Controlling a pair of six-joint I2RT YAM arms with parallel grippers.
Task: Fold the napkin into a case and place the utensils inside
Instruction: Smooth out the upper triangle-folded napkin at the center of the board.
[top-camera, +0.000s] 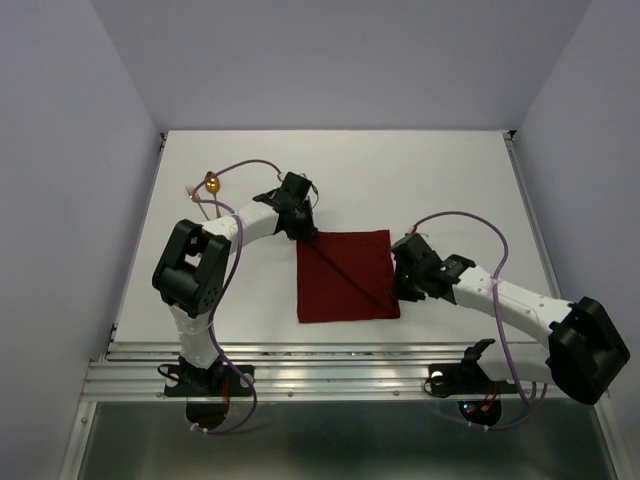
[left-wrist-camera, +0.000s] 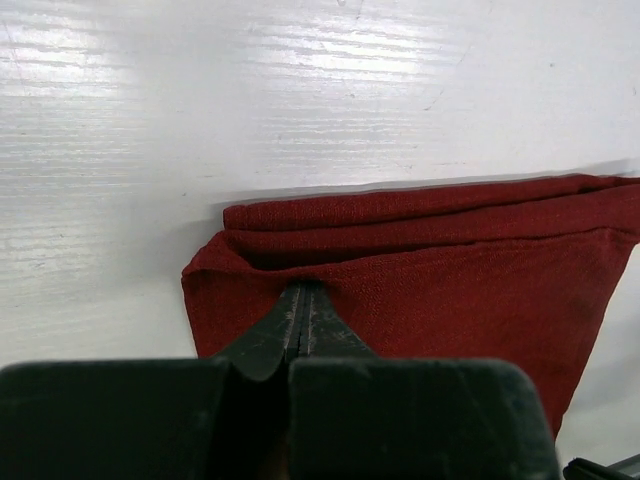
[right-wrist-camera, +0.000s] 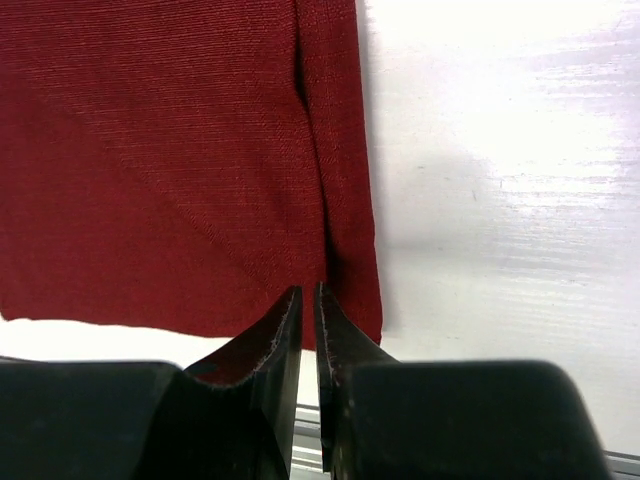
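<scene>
The napkin (top-camera: 345, 275) lies flat on the white counter (top-camera: 450, 180), between the two arms, with a diagonal crease running from its far-left corner to its near-right one. The right claw (top-camera: 397, 295) sits at that near-right corner. In the right wrist view its jaws stand narrow, a thin slit between them, with the tips (right-wrist-camera: 308, 295) on the cloth (right-wrist-camera: 150, 150) just inside its near edge. A fold along the right hem runs straight into the slit; whether cloth is nipped there I cannot tell. At the far-left corner the left claw (top-camera: 303, 236) is closed tight on the napkin. The left wrist view shows the fingers (left-wrist-camera: 303, 292) pressed together and the cloth (left-wrist-camera: 450, 280) smooth around them, with a doubled fold lying just beyond.

The napkin's near edge lies close to the metal rail (top-camera: 330, 365) at the counter's front. Bare counter (right-wrist-camera: 500, 150) stretches to the right of the cloth, and more (left-wrist-camera: 300, 100) lies beyond its far edge up to the back wall. Left of the napkin, the left arm crosses the space.

The right arm reaches in low from the near right, forearm slanting left toward the corner. The left arm rises from its base, bends at the elbow and stretches right and far. Past it, near the far-left part of the counter, lies the gold spoon (top-camera: 212, 184); a thin pale piece just beside it is too small to name.
</scene>
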